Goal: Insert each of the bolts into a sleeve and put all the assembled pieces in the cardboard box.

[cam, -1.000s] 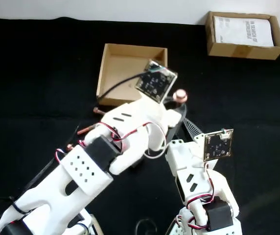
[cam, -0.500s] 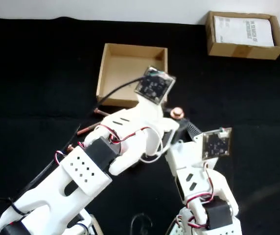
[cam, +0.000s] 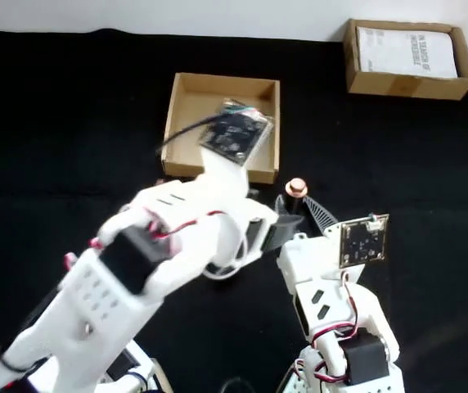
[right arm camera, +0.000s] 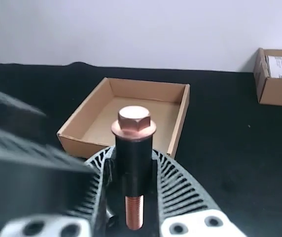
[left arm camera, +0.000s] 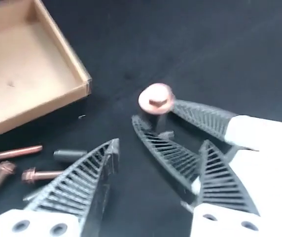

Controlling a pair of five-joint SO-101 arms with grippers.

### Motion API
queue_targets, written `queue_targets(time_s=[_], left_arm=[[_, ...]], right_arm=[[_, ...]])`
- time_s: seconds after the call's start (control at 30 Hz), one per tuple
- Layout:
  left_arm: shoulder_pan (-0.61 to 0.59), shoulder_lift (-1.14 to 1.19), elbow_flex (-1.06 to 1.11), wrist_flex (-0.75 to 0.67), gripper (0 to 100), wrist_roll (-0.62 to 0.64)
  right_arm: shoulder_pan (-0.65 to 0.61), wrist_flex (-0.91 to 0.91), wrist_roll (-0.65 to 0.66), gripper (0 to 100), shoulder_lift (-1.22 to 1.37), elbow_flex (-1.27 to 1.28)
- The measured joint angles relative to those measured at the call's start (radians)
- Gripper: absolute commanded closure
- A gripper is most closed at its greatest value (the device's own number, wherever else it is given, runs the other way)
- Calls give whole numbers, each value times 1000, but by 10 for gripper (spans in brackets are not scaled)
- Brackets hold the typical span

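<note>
A copper bolt (right arm camera: 133,120) stands head up in a black sleeve (right arm camera: 132,165), and my right gripper (right arm camera: 132,177) is shut on that sleeve. In the high view the bolt head (cam: 296,188) sits just right of the cardboard box's (cam: 168,123) near corner. My left gripper (left arm camera: 160,148) is open, close in front of the held piece (left arm camera: 155,98) without touching it. Loose bolts (left arm camera: 40,174) and a spare sleeve (left arm camera: 69,155) lie on the black table beside the box (left arm camera: 37,106).
A second cardboard box (cam: 406,82) holding a printed sheet stands at the far right back corner. The left arm's white body (cam: 136,270) covers much of the table's near left. The open box's interior (right arm camera: 131,113) is bare.
The bolt dropped from higher up down into the sleeve in the right gripper. The left gripper let go of it, and the left arm swung back to the left.
</note>
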Motion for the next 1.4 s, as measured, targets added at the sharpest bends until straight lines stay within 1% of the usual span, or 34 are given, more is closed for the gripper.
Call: queue_targets(time_s=[0.13,0.33,0.37,0.47,0.57,0.63,0.83,0.97,1.13,1.23,1.4], left_arm=[[-2,-133,-25,98,848,-52],[-20,-342,-26,213,980,-126],[-35,-373,-26,229,993,-135],[-95,-439,-26,273,987,-150],[-195,-493,-26,315,987,-153],[-265,-531,12,331,987,-153],[-476,-695,253,331,987,-153],[-566,-842,442,324,987,-153],[-652,-1034,643,235,987,-201],[-713,-1040,718,176,987,-232],[-825,-1040,853,55,987,-236]], right_arm=[[0,0,0,992,0,0],[0,0,0,992,0,-31],[0,2,0,992,0,-48],[0,41,0,992,52,-133],[0,80,0,992,152,-255],[3,86,0,992,238,-350],[3,89,0,992,508,-623],[3,89,0,992,692,-767],[3,89,0,992,930,-930],[2,89,0,992,1074,-1039],[-26,112,0,992,1293,-1234]])
